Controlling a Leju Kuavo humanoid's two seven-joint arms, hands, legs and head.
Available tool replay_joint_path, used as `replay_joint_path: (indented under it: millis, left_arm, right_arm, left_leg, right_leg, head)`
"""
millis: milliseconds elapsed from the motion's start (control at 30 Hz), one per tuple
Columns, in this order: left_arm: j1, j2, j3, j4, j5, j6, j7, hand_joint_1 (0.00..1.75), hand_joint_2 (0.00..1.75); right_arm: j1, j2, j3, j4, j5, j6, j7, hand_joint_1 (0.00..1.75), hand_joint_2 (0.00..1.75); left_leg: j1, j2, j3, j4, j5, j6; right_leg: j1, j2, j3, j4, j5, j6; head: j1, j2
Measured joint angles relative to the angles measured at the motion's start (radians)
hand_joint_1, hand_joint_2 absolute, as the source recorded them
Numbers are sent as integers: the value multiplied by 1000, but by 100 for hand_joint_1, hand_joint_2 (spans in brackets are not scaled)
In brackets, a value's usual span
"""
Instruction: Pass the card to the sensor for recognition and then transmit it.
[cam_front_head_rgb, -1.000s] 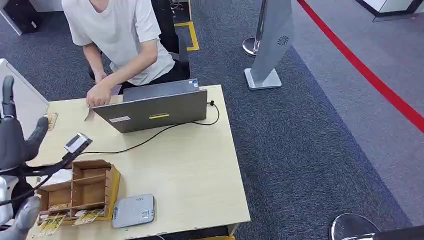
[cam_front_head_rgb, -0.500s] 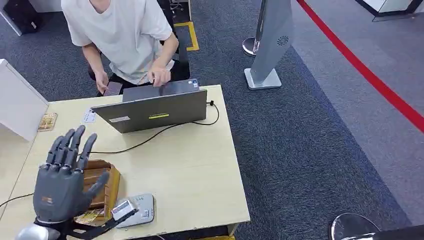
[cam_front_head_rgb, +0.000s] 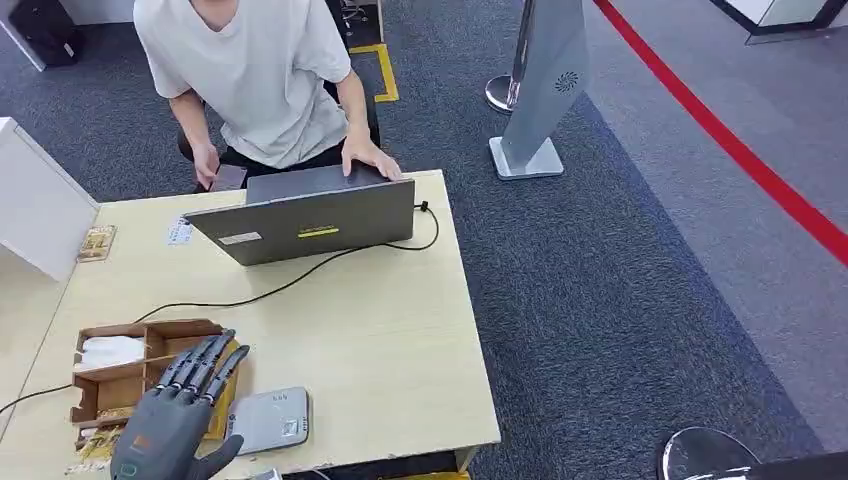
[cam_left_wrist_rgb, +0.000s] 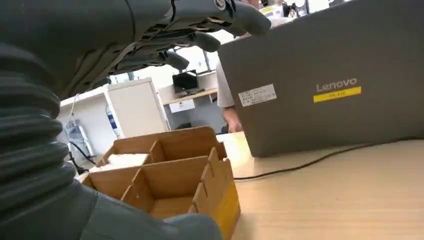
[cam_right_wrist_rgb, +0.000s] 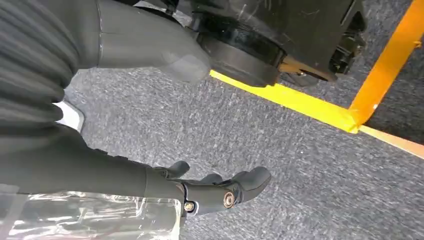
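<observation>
Left hand (cam_front_head_rgb: 175, 425) outstretched over wooden organizer (cam_front_head_rgb: 130, 375)

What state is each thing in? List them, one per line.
Left hand: empty, fingers apart, over the wooden box.
Right hand: empty, fingers spread, hanging above the floor.
Laptop: lid up.
Wooden box: topless, white item inside.
Card reader: flat on table.
</observation>
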Motion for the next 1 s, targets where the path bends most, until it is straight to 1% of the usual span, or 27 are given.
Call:
replay_joint_path:
  millis: [133,300,467,567,800,1000]
  left_arm:
    - [27,35,-14,0,16,14,60,0,175]
    - [47,67,-28,-2,34,26,109,0,175]
    - [65,80,-29,-11,43,43,171,0,175]
    - [76,87,-28,-19,30,56,209,0,175]
    - [86,91,-29,-24,21,60,223,0,175]
    - [112,94,-28,-42,-9,87,333,0,175]
  right_arm:
    - [-3,0,0,4,-14,0,-3,0,175]
    - [-5,0,0,8,-14,0,-4,0,175]
    - [-10,0,0,11,-13,0,-1,0,175]
    - [-10,0,0,12,-13,0,0,0,175]
    - [-11,0,0,15,-13,0,3,0,175]
    - [-10,0,0,15,4,0,21,0,175]
  left_leg:
    - [0,0,0,0,0,0]
    - [0,0,0,0,0,0]
    - [0,0,0,0,0,0]
    - [0,0,0,0,0,0]
    - [0,0,0,0,0,0]
    - [0,0,0,0,0,0]
  right_leg:
    - [0,0,0,0,0,0]
    - [0,0,0,0,0,0]
    - [0,0,0,0,0,0]
    - [0,0,0,0,0,0]
    - [0,0,0,0,0,0]
    - [0,0,0,0,0,0]
  head:
    - [0,0]
    - [0,0]
    - [0,0]
    - [0,0]
    - [0,0]
    - [0,0]
